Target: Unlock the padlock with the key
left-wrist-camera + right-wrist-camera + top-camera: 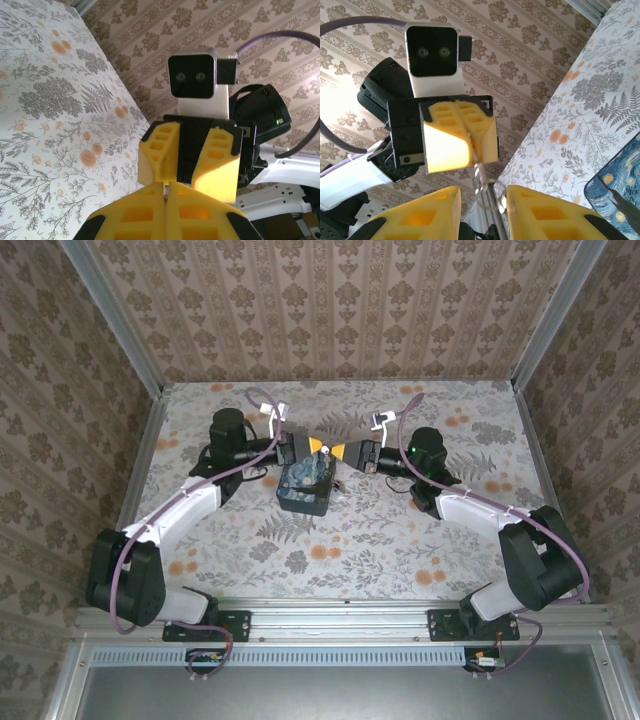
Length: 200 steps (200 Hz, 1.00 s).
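Note:
A dark-blue box printed with yellow swirls lies on the floral table just below the two meeting grippers; its corner (619, 187) shows at the lower right of the right wrist view. My left gripper (320, 447) (166, 196) is shut on the key (166, 191), a thin metal sliver pinched at its tips. From the left gripper (470, 150) the key (481, 169) sticks out and its wire ring (492, 199) hangs in the gap of my right gripper (482, 202) (339, 452), whose yellow fingers (422, 215) stand apart. Both grippers are tip to tip above the table.
The floral tablecloth (400, 530) covers the table, boxed in by patterned wallpaper walls (330, 300) and aluminium rails (540, 315). Purple cables (405, 415) loop over both wrists. The arm bases (190, 610) sit on the front rail.

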Each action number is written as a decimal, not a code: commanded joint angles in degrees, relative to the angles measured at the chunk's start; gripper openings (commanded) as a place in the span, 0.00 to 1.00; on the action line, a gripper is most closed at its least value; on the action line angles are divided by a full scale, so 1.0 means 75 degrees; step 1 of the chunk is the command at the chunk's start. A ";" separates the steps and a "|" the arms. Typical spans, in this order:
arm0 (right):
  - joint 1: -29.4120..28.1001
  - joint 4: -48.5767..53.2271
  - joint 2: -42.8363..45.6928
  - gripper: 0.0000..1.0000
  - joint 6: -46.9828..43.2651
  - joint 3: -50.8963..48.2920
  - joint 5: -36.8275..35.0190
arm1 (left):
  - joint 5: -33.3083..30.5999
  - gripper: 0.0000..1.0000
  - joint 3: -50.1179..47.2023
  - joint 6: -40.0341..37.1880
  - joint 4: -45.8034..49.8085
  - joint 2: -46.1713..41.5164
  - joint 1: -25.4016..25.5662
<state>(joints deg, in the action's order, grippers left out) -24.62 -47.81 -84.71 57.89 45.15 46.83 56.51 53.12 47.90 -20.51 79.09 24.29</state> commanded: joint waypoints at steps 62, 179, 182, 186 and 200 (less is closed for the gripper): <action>-0.0175 -0.0501 -0.0192 0.34 0.0119 0.0191 -0.0387 | 0.0077 0.00 -0.0272 0.0510 -0.0935 -0.0188 -0.0069; -0.0362 -0.0839 -0.0529 0.31 0.0318 0.0449 -0.0409 | 0.0072 0.00 -0.0287 0.0585 -0.1015 -0.0197 -0.0071; -0.0372 -0.0851 -0.0547 0.31 0.0328 0.0458 -0.0399 | 0.0077 0.00 -0.0291 0.0586 -0.1021 -0.0198 -0.0072; -0.0373 -0.0866 -0.0552 0.31 0.0342 0.0470 -0.0390 | 0.0072 0.00 -0.0300 0.0585 -0.1015 -0.0203 -0.0078; -0.0397 -0.0907 -0.0575 0.30 0.0362 0.0485 -0.0407 | 0.0071 0.00 -0.0309 0.0586 -0.1015 -0.0227 -0.0068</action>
<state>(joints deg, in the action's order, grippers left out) -27.11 -51.16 -88.18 59.64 46.65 44.10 56.34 51.40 51.48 -26.04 79.11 24.21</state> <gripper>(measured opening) 0.305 0.053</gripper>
